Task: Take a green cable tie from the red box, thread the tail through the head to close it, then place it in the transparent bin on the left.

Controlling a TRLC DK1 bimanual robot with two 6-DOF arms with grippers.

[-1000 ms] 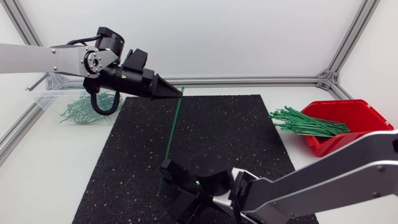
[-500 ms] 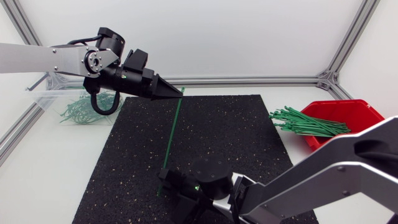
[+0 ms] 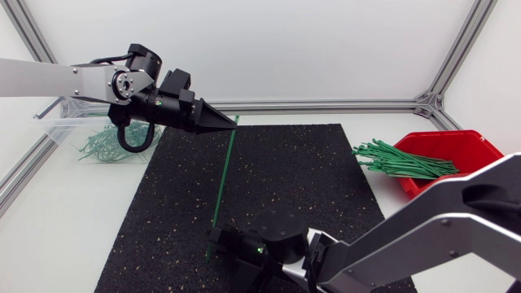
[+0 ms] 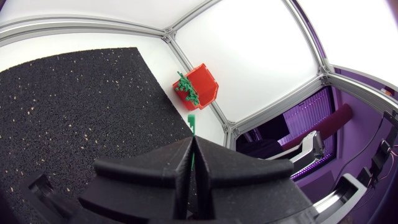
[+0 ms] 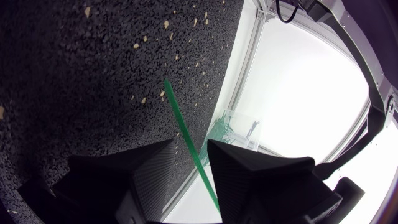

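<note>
Clamped tight, the left pincer [image 3: 232, 122] grips one end of a single long, thin green plastic cable tie [image 3: 224, 175], with a short stub poking out ahead of its fingertips. The right pincer [image 3: 224, 242] stands narrowly parted around the far end of the same strap. In its wrist view the strap runs through the gap between the fingers with light showing on both sides, so it does not look gripped there. Beneath all this lies the black speckled rubber mat [image 3: 285, 171], and the tie stretches above it from the left pincer near the mat's far edge towards the right pincer near the close edge. The red plastic box [image 3: 480, 150] sits off the mat on the right, with a bundle of spare green ties [image 3: 403, 161] spilling over its rim. The clear plastic bin [image 3: 59, 124] sits off the mat on the left and already holds closed green ties [image 3: 102, 146]. I judge that the pick is done and threading is being set up. Next, the right pincer probably needs to close on the free end, and then the strap must be bent so that the tail meets the head's slot squarely. I cannot tell which end is the head.
</note>
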